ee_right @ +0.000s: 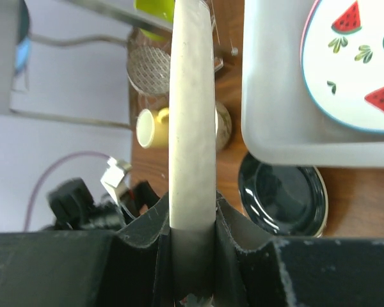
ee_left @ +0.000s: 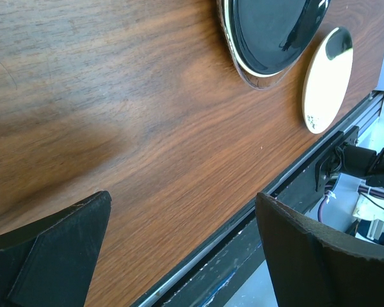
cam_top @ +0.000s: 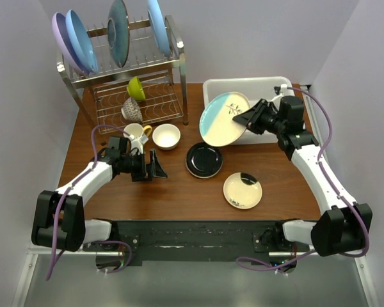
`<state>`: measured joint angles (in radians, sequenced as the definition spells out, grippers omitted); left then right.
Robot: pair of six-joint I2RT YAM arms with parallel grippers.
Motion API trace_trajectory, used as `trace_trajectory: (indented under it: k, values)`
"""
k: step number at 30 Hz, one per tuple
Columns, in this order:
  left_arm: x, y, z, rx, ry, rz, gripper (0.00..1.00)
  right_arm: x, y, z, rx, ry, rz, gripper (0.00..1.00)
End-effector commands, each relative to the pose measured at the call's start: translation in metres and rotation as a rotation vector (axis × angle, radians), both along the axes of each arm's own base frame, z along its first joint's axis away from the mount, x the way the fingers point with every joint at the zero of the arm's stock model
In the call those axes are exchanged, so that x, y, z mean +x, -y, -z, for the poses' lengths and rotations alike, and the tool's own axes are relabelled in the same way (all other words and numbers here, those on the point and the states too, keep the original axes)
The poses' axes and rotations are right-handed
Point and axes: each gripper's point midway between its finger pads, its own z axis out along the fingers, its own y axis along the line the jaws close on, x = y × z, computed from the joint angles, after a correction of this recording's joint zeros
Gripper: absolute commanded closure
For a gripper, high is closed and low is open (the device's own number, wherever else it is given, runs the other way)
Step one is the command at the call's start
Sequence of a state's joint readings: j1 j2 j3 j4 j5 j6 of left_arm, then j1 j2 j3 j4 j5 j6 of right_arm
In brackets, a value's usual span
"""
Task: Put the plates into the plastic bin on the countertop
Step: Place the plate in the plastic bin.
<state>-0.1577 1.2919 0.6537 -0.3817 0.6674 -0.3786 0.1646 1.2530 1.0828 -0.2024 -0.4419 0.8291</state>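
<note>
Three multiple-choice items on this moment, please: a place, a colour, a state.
1. Where is the watermelon plate? A) in the plastic bin B) on a shelf C) on the floor
2. The glossy plate on the countertop beside the bin is: A) black B) pink C) lilac
3. The right gripper is: A) open B) shut on the teal-and-cream plate C) out of view
1 A, bin wall surrounds it; 2 A, black in every view; 3 B, its fingers clamp the plate's rim.
</note>
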Motion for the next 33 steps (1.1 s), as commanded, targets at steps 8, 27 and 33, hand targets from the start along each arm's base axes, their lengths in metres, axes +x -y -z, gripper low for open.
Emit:
trace_trajectory:
  k: [8, 27, 33]
  values:
    - [-0.001, 0.003, -0.002, -0.019, 0.037, 0.029, 0.00, 0.031, 0.024, -0.079, 0.232, 0.225, 0.014, 1.00]
    - [-0.003, 0.004, 0.002, -0.023, 0.024, 0.035, 0.00, 0.080, 0.062, -0.043, 0.318, 0.175, 0.083, 1.00]
    - [-0.002, 0.004, 0.003, -0.020, 0.025, 0.029, 0.00, 0.095, 0.068, -0.023, 0.297, 0.147, 0.091, 1.00]
